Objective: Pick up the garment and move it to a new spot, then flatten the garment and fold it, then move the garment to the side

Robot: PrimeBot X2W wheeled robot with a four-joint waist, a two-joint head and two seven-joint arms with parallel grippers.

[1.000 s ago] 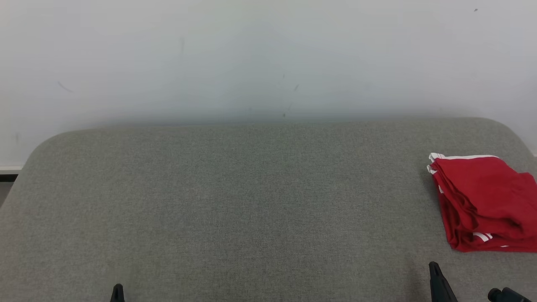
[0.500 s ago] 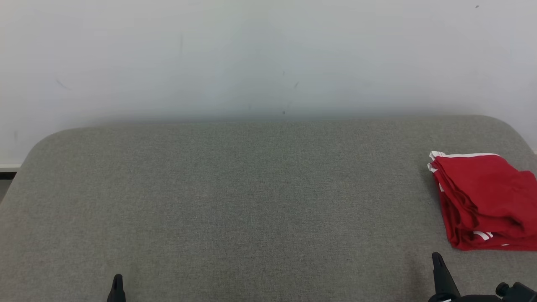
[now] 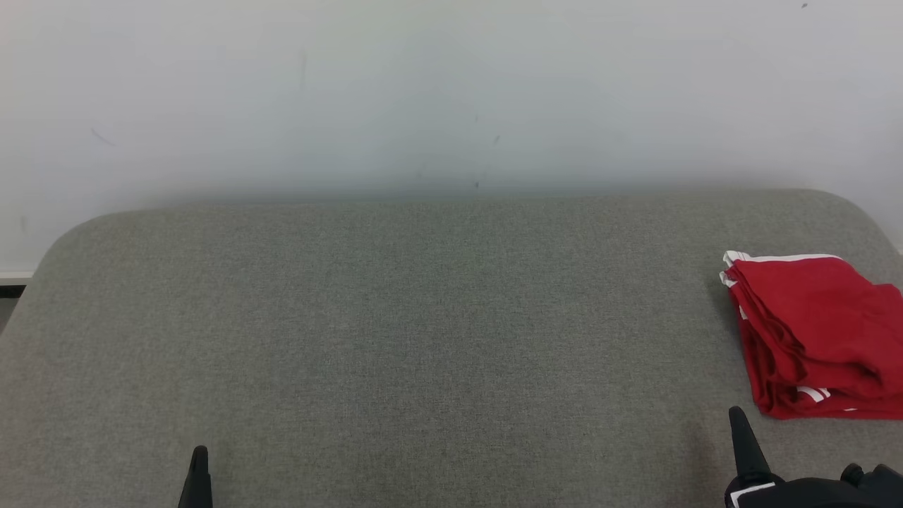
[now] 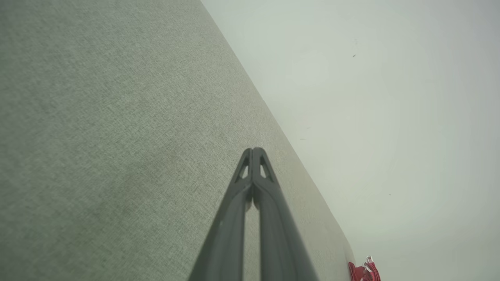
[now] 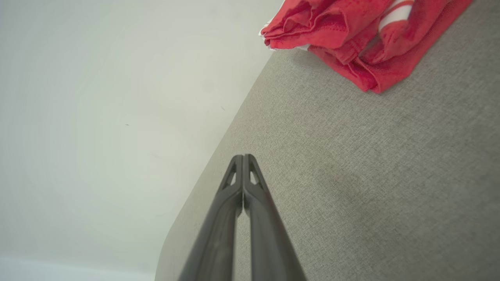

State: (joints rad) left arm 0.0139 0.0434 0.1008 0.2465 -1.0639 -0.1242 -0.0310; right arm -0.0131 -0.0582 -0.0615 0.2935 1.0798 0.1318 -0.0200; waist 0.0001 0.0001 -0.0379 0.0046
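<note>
Pointing forward at the near edge, the right gripper [image 3: 738, 418] has its fingers pressed together and holds nothing. The left gripper [image 3: 200, 455], well apart on the other side, is closed and empty too. Just beyond the right gripper lies the garment [image 3: 811, 331], red with white trim, folded in a loose stack near the right end of the grey surface [image 3: 423, 317]. The likely risk is that arm swinging carelessly, snagging the stack and spilling its folds.

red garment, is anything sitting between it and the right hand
Nothing visible does. Only bare grey cushion lies between the shut right hand and the folded red garment, which sits apart from it at the cushion's right end.
</note>
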